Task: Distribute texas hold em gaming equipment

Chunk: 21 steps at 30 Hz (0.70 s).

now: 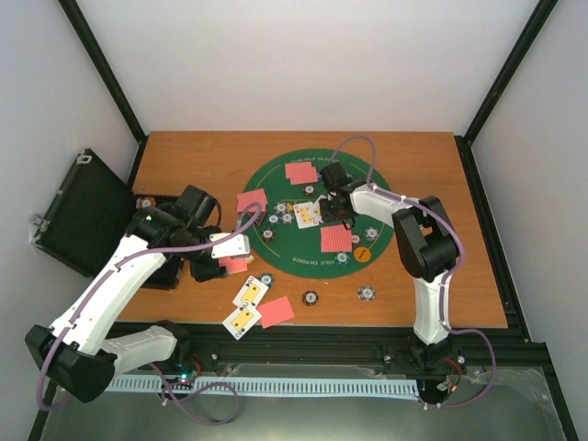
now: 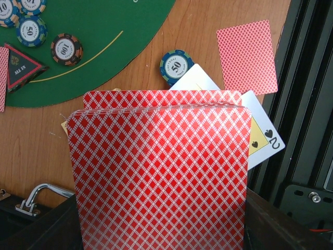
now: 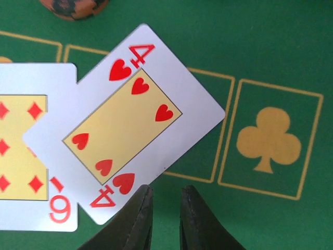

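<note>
Top view: cards (image 1: pixel 336 239) and chips (image 1: pixel 277 219) lie on the green mat (image 1: pixel 276 179); three more cards lie off its near edge; the left gripper (image 1: pixel 223 257) sits off its left edge.
Left wrist: the gripper clamps a thick deck (image 2: pixel 161 172); dealing judged unfinished.
Right wrist: right gripper (image 3: pixel 165 208), jaws narrowly parted and empty, over the mat beside the four of hearts (image 3: pixel 127 125).

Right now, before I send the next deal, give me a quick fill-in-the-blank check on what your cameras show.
1. The face-up card overlapping the six of diamonds is the four of ____.
2. The left gripper is shut on a stack of ____-backed cards.
3. The blue chip lying just off the green mat is marked ____.
4. The gold suit symbol printed on the mat beside the face-up card is a ____.

Missing words: hearts; red; 50; club.
</note>
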Motion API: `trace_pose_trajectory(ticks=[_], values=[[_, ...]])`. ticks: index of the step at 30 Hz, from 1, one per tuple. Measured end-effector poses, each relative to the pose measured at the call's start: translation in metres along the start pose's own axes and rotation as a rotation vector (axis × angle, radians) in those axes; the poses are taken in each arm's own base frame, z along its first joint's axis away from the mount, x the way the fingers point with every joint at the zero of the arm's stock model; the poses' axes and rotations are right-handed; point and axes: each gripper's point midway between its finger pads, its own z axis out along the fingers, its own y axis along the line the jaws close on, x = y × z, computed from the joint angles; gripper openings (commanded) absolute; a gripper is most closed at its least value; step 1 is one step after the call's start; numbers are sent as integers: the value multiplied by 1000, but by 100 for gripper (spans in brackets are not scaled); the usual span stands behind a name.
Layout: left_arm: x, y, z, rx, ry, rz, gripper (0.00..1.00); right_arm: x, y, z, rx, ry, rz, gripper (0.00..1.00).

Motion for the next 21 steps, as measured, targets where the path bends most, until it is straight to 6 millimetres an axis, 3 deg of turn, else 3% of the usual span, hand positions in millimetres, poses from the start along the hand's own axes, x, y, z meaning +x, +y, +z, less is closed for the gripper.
trace_pose_trajectory(ticks=[4,15,21], values=[[1,0,0,-3,4,0,17,7,-1,13,11,31,-12,15],[2,1,-1,-10,5,1,17,11,0,10,-22,7,-2,11],[2,1,-1,-10,5,1,17,38,-2,-2,-56,26,24,10]])
